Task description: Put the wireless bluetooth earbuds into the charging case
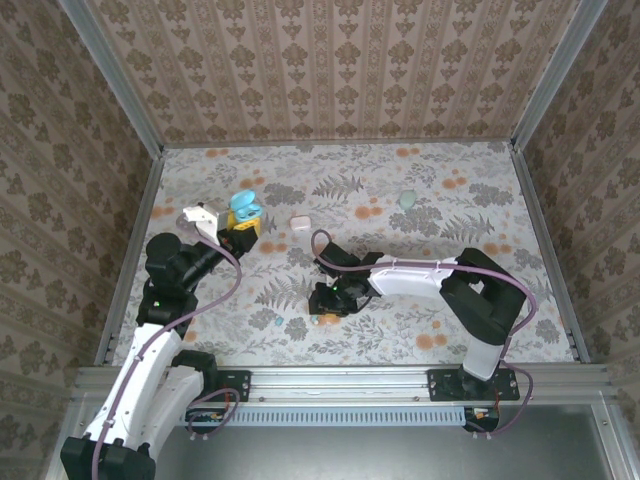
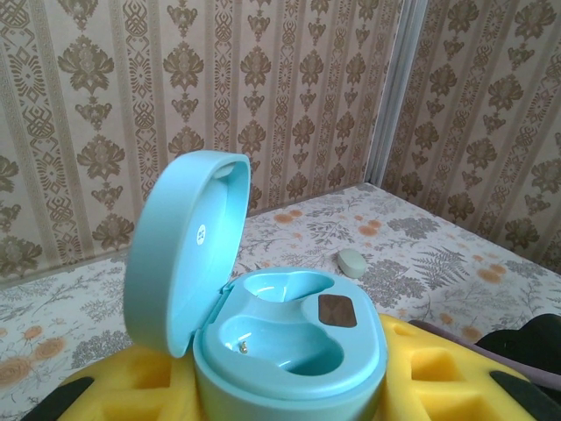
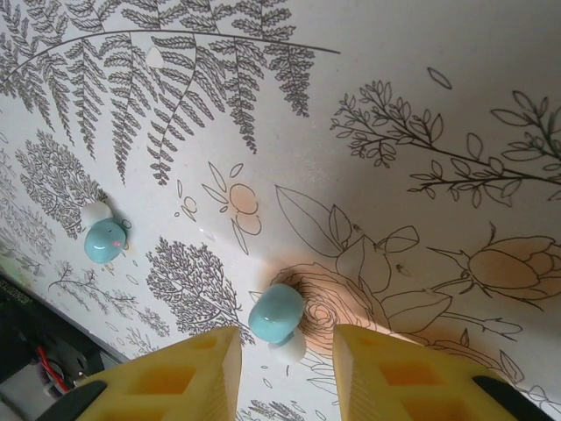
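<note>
The teal charging case stands open with its lid up and both wells bare. My left gripper is shut on its base, yellow fingers on either side, over the table's back left. My right gripper points down at the table, open. A teal earbud with a white tip lies on the cloth between its fingers, with a gap on each side. A second teal earbud lies off to the left, seen on the table beside the right gripper.
A small white case lies near the held case, and a pale green case lies further right. Patterned walls close in the flowered table on three sides. The metal rail runs along the near edge.
</note>
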You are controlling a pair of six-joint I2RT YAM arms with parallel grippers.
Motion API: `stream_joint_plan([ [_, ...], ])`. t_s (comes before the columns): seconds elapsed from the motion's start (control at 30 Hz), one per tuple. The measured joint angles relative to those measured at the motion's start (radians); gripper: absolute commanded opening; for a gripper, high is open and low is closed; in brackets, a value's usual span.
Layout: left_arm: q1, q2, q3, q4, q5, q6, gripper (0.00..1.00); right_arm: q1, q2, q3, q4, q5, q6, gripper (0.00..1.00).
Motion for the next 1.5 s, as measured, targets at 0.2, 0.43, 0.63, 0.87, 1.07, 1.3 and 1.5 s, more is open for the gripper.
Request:
stream_joint_plan([
  [0.2,0.0,0.0,0.0,0.0,-0.009,0.0,0.36,0.0,0.01,0.023,-0.006,-0.001,-0.008,0.35],
  [0.43,0.0,0.008,0.0,-0.002,-0.011,0.0,0.36,0.006,0.011,0.056,-0.039,0.003,-0.026,0.35],
  [0.63,0.001,0.008,0.0,-0.004,-0.011,0.0,0.36,0.01,0.016,0.077,-0.061,0.003,-0.033,0.35],
  [0.87,0.01,0.008,0.0,-0.01,-0.014,0.002,0.36,0.015,0.03,0.112,-0.084,0.003,-0.039,0.35],
  [1.07,0.025,-0.006,0.0,-0.029,-0.023,0.003,0.36,0.017,0.031,0.137,-0.102,0.007,-0.053,0.35],
  [1.3,0.053,-0.048,0.0,-0.045,-0.034,0.004,0.35,0.017,0.032,0.146,-0.124,0.028,-0.053,0.36],
  [1.5,0.081,-0.071,0.0,-0.053,-0.037,0.004,0.35,0.024,0.047,0.163,-0.172,0.061,-0.061,0.37],
])
